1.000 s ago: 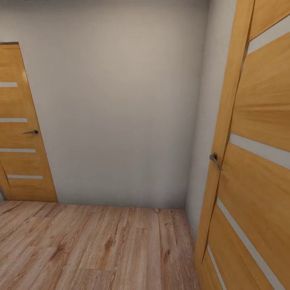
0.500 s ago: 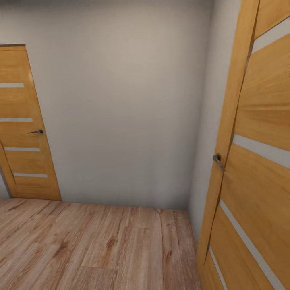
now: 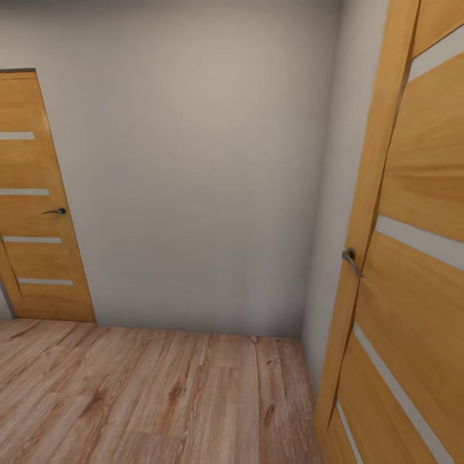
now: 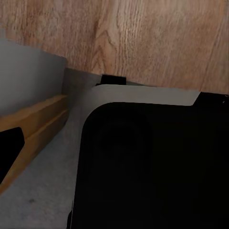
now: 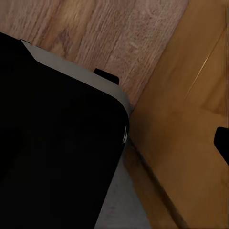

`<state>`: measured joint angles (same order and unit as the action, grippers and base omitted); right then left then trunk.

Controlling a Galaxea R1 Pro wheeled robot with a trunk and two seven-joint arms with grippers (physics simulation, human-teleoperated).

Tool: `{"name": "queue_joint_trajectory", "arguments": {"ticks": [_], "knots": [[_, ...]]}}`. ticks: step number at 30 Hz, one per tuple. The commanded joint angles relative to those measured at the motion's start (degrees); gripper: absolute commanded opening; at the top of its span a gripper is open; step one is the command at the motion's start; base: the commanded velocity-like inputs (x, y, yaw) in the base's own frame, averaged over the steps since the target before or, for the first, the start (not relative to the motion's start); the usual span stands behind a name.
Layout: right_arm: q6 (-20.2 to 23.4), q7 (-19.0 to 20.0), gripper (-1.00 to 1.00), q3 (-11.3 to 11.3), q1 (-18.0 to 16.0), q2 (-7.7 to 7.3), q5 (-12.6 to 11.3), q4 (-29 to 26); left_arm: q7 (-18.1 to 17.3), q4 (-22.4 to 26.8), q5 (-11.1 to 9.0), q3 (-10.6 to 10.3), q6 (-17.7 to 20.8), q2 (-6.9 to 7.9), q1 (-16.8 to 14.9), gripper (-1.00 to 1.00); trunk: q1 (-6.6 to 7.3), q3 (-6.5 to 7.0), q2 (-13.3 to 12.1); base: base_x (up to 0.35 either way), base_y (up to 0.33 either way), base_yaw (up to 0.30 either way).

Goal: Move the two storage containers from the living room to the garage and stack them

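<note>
Bare plank floor (image 3: 148, 393) ahead, wall (image 3: 193, 167) beyond, open door (image 3: 412, 258) crowding right

Robot base (image 4: 152, 167): black matt body, rounded corner, pale grey rim; same black body (image 5: 52, 143), grey-edged

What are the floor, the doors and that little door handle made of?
The floor looks like light wood planks with a matt finish: you can see grain, knots and seams. Both doors, the left one and the near right one, look like honey-coloured wood or veneer with pale strips, perhaps frosted glass. The handle looks like dull grey metal. It is a render, so this is a guess.
</note>
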<state>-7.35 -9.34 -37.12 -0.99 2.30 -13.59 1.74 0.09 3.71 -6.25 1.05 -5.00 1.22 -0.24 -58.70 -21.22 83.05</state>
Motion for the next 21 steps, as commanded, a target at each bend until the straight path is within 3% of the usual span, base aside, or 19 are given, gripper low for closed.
{"name": "queue_joint_trajectory", "arguments": {"ticks": [1, 6, 11, 21], "knots": [[-0.4, -0.1, 1.0, -0.5, -0.1, 0.05, -0.6, 0.2, 0.0, 0.0, -0.5, 0.1, -0.1, 0.0, 0.0, 1.0, -0.03, -0.06, 0.0, 0.288, 0.0, 0.0], [-0.4, -0.1, 1.0, -0.5, -0.1, 0.03, -0.6, 0.2, 0.0, 0.0, -1.3, 0.1, -0.1, 0.01, 0.0, 1.0, -0.03, -0.06, 0.0, 0.309, 0.0, 0.0], [-0.4, -0.1, 1.0, -0.5, -0.1, 0.0, -0.6, 0.2, 0.0, -0.1, -3.9, 0.0, 0.0, 0.09, 0.0, 1.0, -0.03, -0.06, 0.0, 0.32, 0.0, 0.0], [-0.3, -0.1, 1.0, -0.5, -0.1, 0.07, -0.6, 0.2, 0.0, -0.1, -4.4, 0.0, 0.0, 0.1, 0.0, 1.0, -0.03, -0.06, 0.0, 0.322, 0.0, 0.0]]}}
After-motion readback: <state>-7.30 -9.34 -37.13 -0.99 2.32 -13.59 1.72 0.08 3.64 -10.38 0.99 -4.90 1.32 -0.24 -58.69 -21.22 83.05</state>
